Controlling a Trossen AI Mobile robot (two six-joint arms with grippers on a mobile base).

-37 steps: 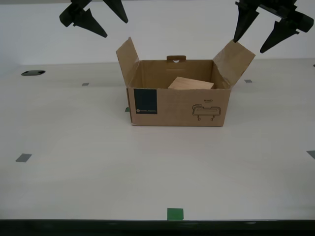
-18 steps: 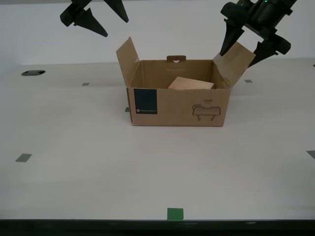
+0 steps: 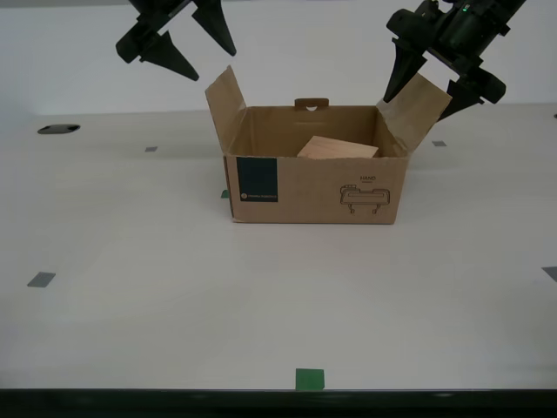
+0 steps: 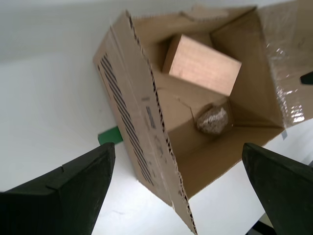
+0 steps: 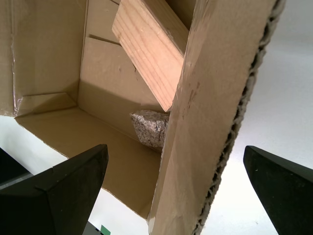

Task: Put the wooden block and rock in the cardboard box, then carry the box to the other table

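Grippers closing in on the box flaps

Block [image 4: 201, 64] and rock [image 4: 212, 120] are lying inside the box [image 3: 313, 187]; my first gripper [image 3: 432, 77] is straddling one flap wide open and empty, my second gripper [image 3: 184, 48] likewise, for lifting.

rock [image 5: 150, 128] half hidden behind box flap [image 5: 215, 112], arms cropped in exterior view

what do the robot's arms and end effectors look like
Both end effectors are matte black, each with two long, tapering, wedge-shaped fingers ending in points. My first end effector carries a small green light on its black body. No cables or markings are visible.
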